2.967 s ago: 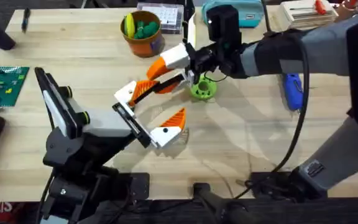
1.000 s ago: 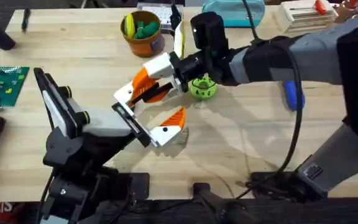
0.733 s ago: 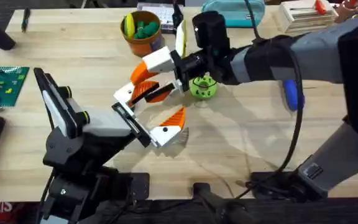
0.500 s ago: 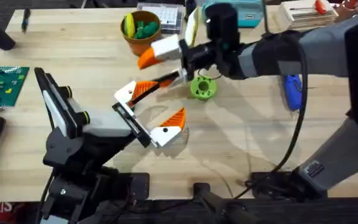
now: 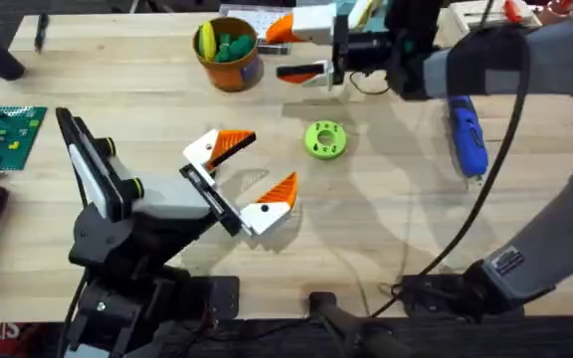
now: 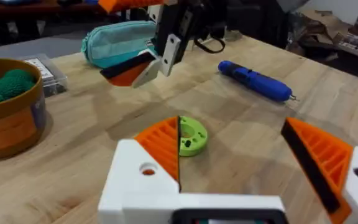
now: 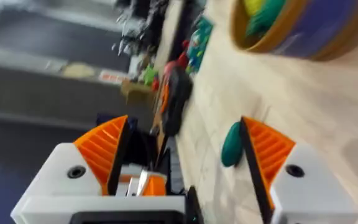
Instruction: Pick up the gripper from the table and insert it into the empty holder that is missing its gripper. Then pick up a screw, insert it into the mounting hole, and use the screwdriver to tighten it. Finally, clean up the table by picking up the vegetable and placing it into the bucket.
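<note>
Right gripper (image 5: 298,48) is up at the far edge of the table (image 5: 386,229), beside the bucket (image 5: 229,52). Its fingers stand well apart with nothing between them.

Left gripper (image 5: 259,171) is raised near table centre, spread wide and holding nothing. Both white holders carry an orange finger: the far one (image 5: 229,144) sits in its holder (image 5: 203,151), with a second finger on the near side (image 5: 282,188).

A green ring-shaped piece (image 5: 325,139) lies on the wood just beyond the left gripper's tips, apart from them. The screwdriver (image 5: 466,134) lies to the right, under the right arm's sleeve.

The bucket holds green and yellow pieces. Bare wood runs between the green ring and the screwdriver, and along the near right of the table.
</note>
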`<action>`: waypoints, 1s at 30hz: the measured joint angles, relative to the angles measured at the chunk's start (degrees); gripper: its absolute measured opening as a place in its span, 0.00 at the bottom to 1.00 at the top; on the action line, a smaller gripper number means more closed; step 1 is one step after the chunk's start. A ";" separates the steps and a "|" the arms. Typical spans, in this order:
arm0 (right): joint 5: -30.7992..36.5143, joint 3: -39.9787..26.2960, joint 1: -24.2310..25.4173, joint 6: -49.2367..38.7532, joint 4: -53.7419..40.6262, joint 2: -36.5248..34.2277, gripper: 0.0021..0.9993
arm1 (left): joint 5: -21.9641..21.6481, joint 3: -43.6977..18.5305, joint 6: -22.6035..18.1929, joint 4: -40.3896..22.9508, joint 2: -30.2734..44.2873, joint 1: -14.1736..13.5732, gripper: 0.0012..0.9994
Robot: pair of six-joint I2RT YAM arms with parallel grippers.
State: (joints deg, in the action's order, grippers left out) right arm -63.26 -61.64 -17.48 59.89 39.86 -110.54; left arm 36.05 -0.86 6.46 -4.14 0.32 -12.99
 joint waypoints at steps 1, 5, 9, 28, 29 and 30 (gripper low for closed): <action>1.03 -0.70 0.40 -0.81 -2.36 0.12 0.99 | 0.02 0.00 -0.02 0.00 -0.02 0.00 0.99; 6.06 -5.56 0.76 -8.51 -20.80 2.04 0.99 | 0.13 0.00 -0.02 0.00 0.00 0.00 0.99; 12.25 -12.77 -0.35 -21.05 -43.20 5.50 0.99 | 0.20 0.00 -0.02 0.00 0.00 0.00 0.99; 18.48 -23.70 -7.15 -66.73 -97.12 20.26 1.00 | 0.20 0.00 -0.02 0.00 -0.02 0.00 0.99; 18.16 -23.70 -7.15 -67.41 -97.52 20.26 1.00 | 0.20 0.00 -0.02 0.00 -0.02 0.00 0.99; 17.93 -23.70 -7.15 -67.81 -97.59 20.26 1.00 | 0.20 0.00 -0.02 0.00 -0.02 0.00 0.99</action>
